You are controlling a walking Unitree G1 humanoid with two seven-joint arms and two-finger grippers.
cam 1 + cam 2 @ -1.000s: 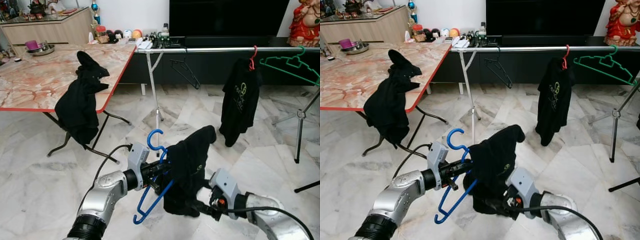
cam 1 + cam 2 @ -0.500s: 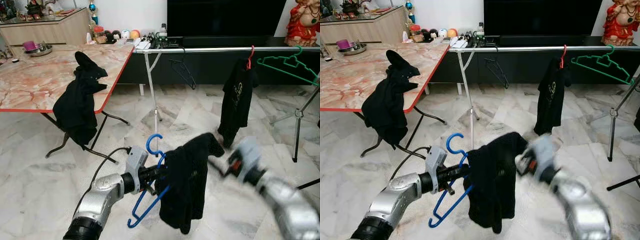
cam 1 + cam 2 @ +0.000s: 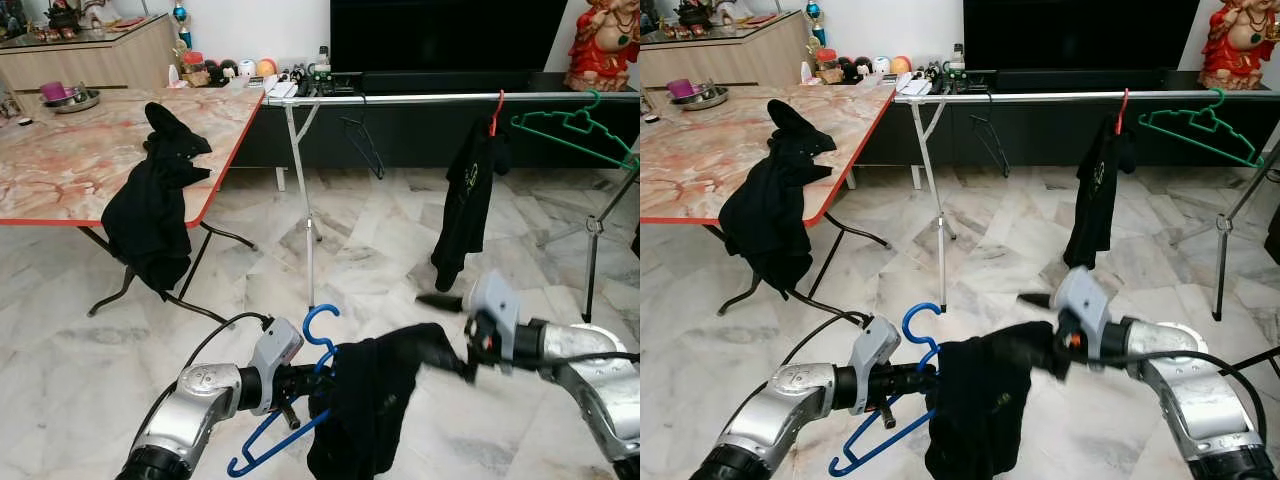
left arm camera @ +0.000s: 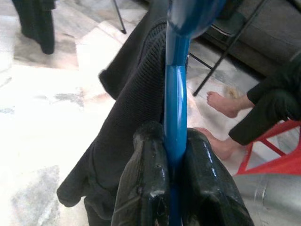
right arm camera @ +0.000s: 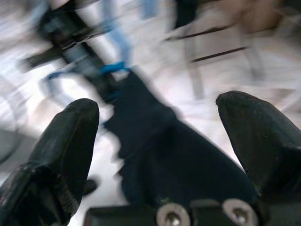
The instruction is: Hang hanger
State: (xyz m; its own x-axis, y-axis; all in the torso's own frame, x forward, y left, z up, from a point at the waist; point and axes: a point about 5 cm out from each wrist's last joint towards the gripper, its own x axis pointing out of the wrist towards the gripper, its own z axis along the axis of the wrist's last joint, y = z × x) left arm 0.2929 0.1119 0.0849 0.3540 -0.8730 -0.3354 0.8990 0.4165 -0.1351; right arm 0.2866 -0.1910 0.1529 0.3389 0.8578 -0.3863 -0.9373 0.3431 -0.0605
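Observation:
My left gripper is shut on the upper part of a blue hanger, held low in front of me with its hook up. A black garment drapes over the hanger and hangs down. One end of the cloth stretches right toward my right gripper, which is open with its fingers wide apart and the cloth between them. A silver clothes rail runs across the room ahead, by the dark TV cabinet.
On the rail hang a black hanger, a black shirt on a red hanger and a green hanger. A marble-top table at left carries another black garment. A person's bare feet and a red stool are nearby.
My right gripper swung up from under the garment to its right side. My left gripper and the hanger dropped lower, and the garment now sags.

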